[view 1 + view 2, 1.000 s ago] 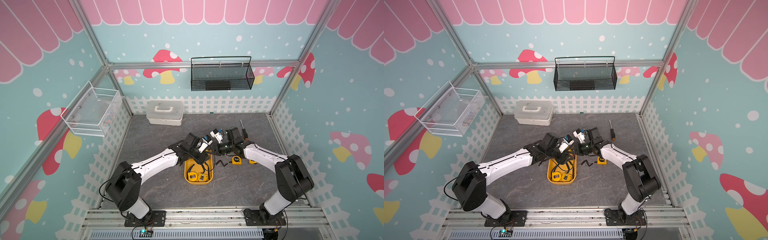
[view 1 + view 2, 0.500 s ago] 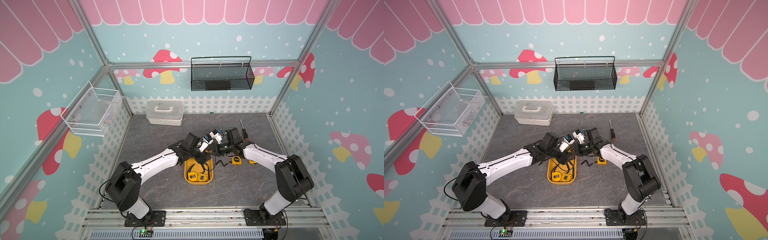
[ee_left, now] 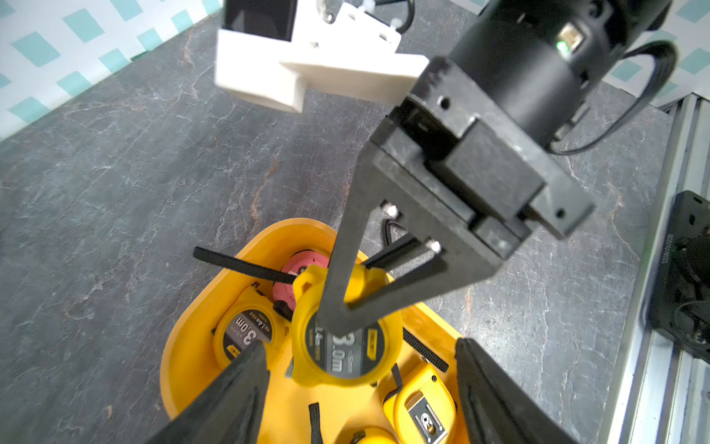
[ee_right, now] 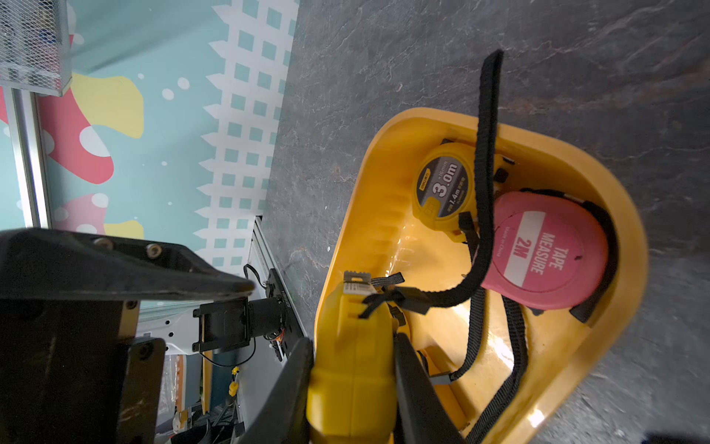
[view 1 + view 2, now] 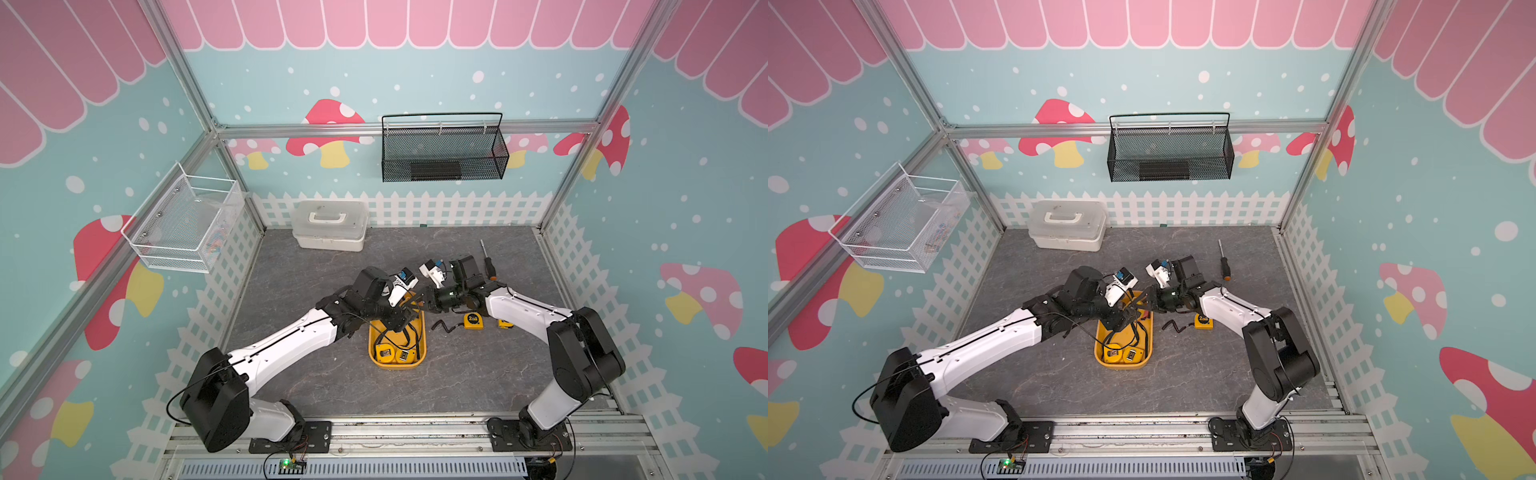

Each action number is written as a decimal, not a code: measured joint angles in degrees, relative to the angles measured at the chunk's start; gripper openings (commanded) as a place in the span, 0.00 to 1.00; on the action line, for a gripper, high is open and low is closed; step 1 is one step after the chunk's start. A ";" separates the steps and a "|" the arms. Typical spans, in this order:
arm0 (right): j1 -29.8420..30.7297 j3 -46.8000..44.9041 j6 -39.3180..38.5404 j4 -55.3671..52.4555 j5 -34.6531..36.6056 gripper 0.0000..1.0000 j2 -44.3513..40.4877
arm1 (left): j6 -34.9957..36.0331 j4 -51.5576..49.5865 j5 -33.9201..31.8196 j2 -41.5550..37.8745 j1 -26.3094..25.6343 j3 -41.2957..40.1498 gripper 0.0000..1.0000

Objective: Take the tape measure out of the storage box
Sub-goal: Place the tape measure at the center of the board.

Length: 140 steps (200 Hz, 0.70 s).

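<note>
The storage box (image 5: 397, 366) is a shallow yellow tray at the middle of the floor, seen in both top views (image 5: 1121, 365). Over its far end my right gripper (image 4: 353, 340) is shut on a yellow tape measure (image 4: 351, 369), held on edge just above the tray. In the left wrist view that tape measure (image 3: 338, 350) hangs between the spread fingers of my open left gripper (image 3: 359, 346), which touch nothing. A pink tape measure (image 4: 545, 250), another yellow one (image 4: 442, 188) and more lie in the tray (image 3: 180, 365) among black straps.
Two yellow tape measures (image 5: 473, 321) (image 5: 505, 323) and a black strap (image 5: 442, 326) lie on the floor right of the tray. A screwdriver (image 5: 488, 262) lies further back. A white lidded case (image 5: 330, 224) stands at the back wall, left of a black mesh basket (image 5: 442, 149).
My left gripper's jaws have spread apart around the yellow tape measure, while the right gripper has stayed shut on it. The right arm has hardly shifted, but the left arm's elbow has swung back and to the left.
</note>
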 measured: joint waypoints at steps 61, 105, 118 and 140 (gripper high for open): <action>-2.32 0.20 0.00 0.00 0.00 0.28 -0.02 | -0.72 -0.85 -3.41 -7.91 3.45 -2.99 0.79; -6.58 -1.38 -0.09 -0.20 0.00 0.28 -2.91 | -1.03 -1.09 -3.96 -7.85 4.39 -3.08 0.79; -9.22 -2.91 -0.44 -0.70 -0.02 0.28 -5.18 | -1.05 -1.09 -3.96 -7.39 4.44 -3.08 0.79; -14.05 -4.92 -1.77 -2.73 0.20 0.28 -8.76 | -1.05 -1.07 -3.89 -6.01 4.44 -3.08 0.79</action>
